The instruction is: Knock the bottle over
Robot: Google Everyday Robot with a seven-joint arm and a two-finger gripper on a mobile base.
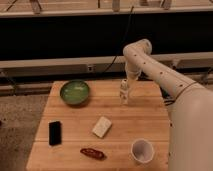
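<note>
My gripper hangs at the back of the wooden table, just above the bottle; the bottle stands upright near the back edge, right of the green bowl; a white block, a black phone and a paper cup sit nearer the front.

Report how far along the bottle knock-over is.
Done: the arm has reached the table's far side, gripper just above the bottle. In hand: nearing its top. Left: the knock itself; the bottle stands upright, apart from the green bowl.
</note>
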